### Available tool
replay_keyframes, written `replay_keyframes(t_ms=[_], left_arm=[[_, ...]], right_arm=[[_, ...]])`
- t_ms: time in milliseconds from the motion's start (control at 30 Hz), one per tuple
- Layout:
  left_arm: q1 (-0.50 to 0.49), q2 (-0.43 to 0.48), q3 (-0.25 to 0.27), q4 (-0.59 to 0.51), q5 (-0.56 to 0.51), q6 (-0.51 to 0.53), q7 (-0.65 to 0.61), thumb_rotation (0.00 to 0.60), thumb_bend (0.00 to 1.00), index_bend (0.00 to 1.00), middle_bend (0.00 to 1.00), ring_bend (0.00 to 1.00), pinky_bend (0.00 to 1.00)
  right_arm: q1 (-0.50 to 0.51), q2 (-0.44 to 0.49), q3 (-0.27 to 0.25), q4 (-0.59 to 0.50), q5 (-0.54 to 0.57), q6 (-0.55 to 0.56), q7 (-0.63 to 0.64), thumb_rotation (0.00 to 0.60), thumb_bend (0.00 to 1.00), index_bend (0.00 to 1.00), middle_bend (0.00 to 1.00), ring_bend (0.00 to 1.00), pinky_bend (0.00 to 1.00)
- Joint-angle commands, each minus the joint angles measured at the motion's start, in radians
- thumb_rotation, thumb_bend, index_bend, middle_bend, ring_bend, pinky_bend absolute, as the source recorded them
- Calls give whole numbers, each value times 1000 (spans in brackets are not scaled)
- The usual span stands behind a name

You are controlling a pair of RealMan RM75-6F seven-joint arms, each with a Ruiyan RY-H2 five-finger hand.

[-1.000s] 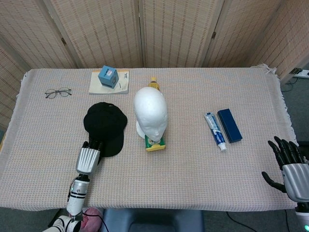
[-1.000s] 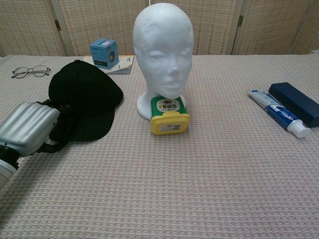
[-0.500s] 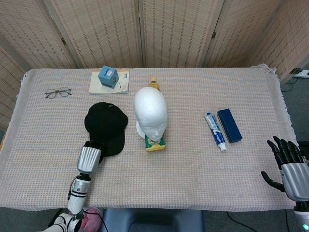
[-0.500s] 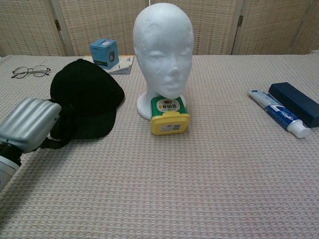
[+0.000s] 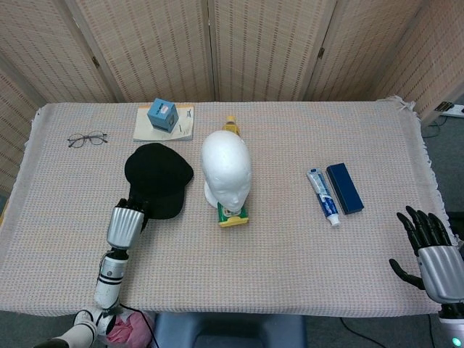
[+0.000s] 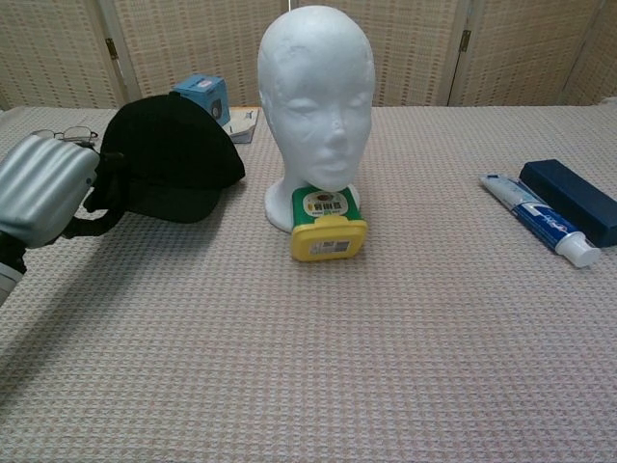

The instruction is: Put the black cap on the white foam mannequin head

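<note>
The black cap [image 5: 156, 178] [image 6: 170, 159] hangs a little above the table, left of the white foam mannequin head [image 5: 227, 175] [image 6: 316, 101]. My left hand [image 5: 125, 223] [image 6: 43, 197] grips the cap by its edge at the near side. The mannequin head stands upright at mid-table, facing me, bare on top. My right hand [image 5: 433, 250] hovers off the table's right front corner with its fingers spread and nothing in it; the chest view does not show it.
A yellow-capped green container [image 5: 233, 214] [image 6: 329, 224] lies against the mannequin's base. Glasses [image 5: 88, 139], a blue box [image 5: 162, 116] on a booklet and a small yellow bottle [image 5: 230, 125] sit farther back. Toothpaste [image 5: 323, 196] and a dark blue case [image 5: 344, 188] lie to the right.
My left hand has lifted the cap off the table, raising it and drawing it slightly left and back. The right hand has barely shifted.
</note>
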Motion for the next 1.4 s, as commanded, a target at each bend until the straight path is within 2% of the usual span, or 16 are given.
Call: replay_keyframes(t_ms=[33, 367, 600, 867, 1400], left_arm=[[-1, 3, -1, 3, -5, 6, -2, 600, 476, 674, 813, 559, 669], [-7, 25, -17, -1, -25, 50, -10, 600, 500, 711, 844, 591, 706], [-13, 61, -72, -43, -65, 120, -24, 600, 501, 716, 854, 598, 711], [-25, 137, -136, -147, -95, 208, -12, 600, 501, 717, 857, 599, 712], [-48, 338, -179, -447, -51, 310, 153, 600, 502, 722, 860, 601, 717]], right_arm=[[1, 0, 0, 0, -1, -1, -1, 600, 184, 0, 0, 0, 0], [4, -2, -1, -3, 4, -10, -9, 600, 184, 0, 0, 0, 0], [2, -4, -3, -6, 1, -10, -18, 600, 185, 0, 0, 0, 0], [-2, -7, -7, -9, -6, -4, -25, 600, 186, 0, 0, 0, 0], [-5, -9, -11, -12, -15, 0, -31, 600, 203, 0, 0, 0, 0]])
